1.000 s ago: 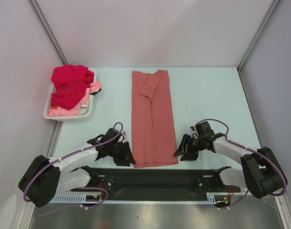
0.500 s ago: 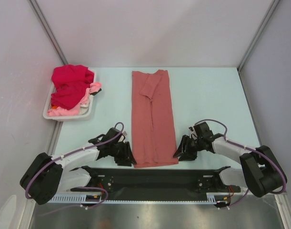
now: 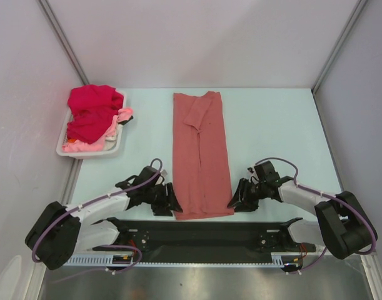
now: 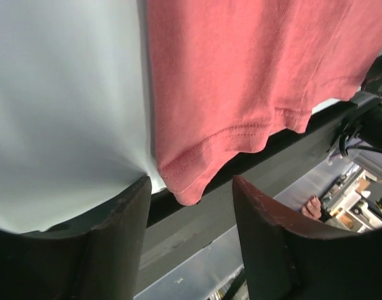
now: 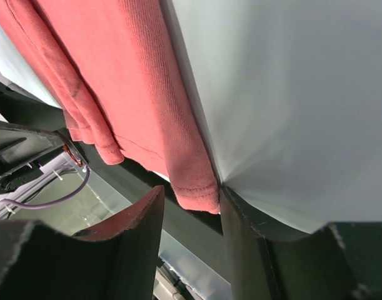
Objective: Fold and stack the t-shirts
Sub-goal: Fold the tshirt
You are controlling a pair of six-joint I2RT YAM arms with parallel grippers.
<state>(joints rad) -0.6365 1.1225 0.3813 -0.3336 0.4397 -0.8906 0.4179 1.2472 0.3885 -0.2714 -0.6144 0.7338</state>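
A dusty salmon-red t-shirt [image 3: 201, 153] lies folded in a long strip down the middle of the table, sleeves tucked in. My left gripper [image 3: 170, 205] is open at the shirt's near left hem corner [image 4: 181, 181], which lies between its fingers. My right gripper [image 3: 235, 199] is open at the near right hem corner [image 5: 197, 187], which touches one finger. A bright crimson t-shirt [image 3: 90, 111] and a light pink t-shirt [image 3: 84, 145] lie bunched in the basket.
A white plastic basket [image 3: 115, 147] stands at the far left of the table. The shirt's hem hangs slightly over the table's near edge above the black base rail [image 3: 203, 234]. Grey walls enclose the table on three sides.
Both grippers have stayed at the shirt's near hem corners. The shirt has not moved.
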